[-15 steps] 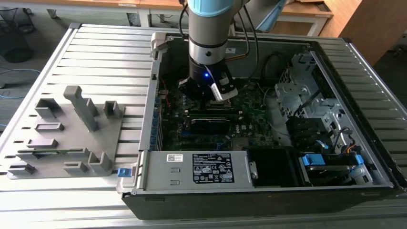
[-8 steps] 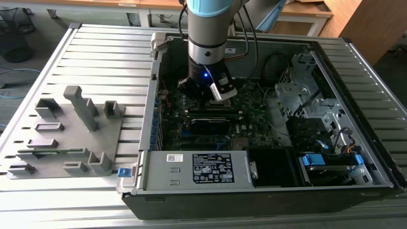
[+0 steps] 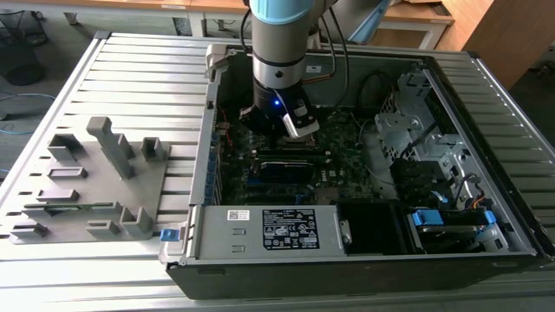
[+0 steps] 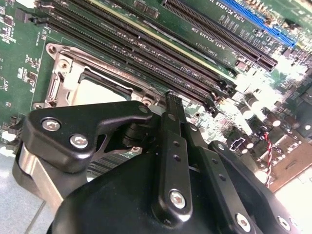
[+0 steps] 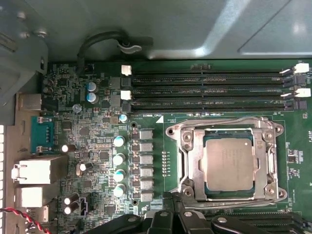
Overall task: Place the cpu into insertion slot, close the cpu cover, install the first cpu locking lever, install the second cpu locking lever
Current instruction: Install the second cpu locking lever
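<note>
Black hand (image 4: 171,100) linkage fills the near part of the second wrist view, fingers (image 4: 170,105) pressed together, closed on nothing, tip hovering just past the socket corner. Same hand at the edge of the first wrist view (image 5: 170,202), right beside the socket rim. Cpu (image 5: 229,165) sits flat in the insertion slot (image 5: 187,187), silver face up, just beyond the fingertips; pale face also seen in the second wrist view (image 4: 100,92). Cpu cover (image 5: 224,129) lies down over the chip, framing it through its window. Thin wire levers (image 5: 222,121) run along the socket edges; can't tell if latched. Long black memory slots (image 5: 209,90) lie on the far side of the socket from the hand. Row of capacitors (image 5: 118,165) off to one side of the socket. Exterior view: hand (image 3: 275,133) down inside the open computer case (image 3: 451,97), over the motherboard (image 3: 342,140). Grey slatted worktop (image 3: 139,78) carries the case; grey fixture block (image 3: 104,182) sits well apart, on the exterior view's left.
</note>
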`<state>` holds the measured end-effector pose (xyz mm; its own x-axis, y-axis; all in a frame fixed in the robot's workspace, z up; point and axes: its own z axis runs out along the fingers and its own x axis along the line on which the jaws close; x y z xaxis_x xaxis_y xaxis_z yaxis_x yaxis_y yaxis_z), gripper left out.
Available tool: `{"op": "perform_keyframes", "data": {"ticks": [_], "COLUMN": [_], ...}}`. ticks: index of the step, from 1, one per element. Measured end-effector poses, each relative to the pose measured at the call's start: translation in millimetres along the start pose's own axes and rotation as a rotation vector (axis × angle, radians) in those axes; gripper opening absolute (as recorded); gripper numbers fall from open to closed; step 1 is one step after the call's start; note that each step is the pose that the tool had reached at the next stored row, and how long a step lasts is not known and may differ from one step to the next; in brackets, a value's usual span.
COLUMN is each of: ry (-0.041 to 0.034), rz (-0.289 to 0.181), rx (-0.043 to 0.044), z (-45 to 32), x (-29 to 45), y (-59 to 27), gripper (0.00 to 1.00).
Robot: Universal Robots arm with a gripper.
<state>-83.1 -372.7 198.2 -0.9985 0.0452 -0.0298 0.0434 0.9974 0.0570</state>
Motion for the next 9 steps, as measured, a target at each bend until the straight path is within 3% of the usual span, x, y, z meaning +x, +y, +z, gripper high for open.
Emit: {"op": "perform_keyframes", "data": {"ticks": [9], "ry": [0.0003], "rz": [0.0], "rx": [-0.0075], "z": [2.0], "x": [3.4], "y": [0.2], "gripper": [0.11]}}
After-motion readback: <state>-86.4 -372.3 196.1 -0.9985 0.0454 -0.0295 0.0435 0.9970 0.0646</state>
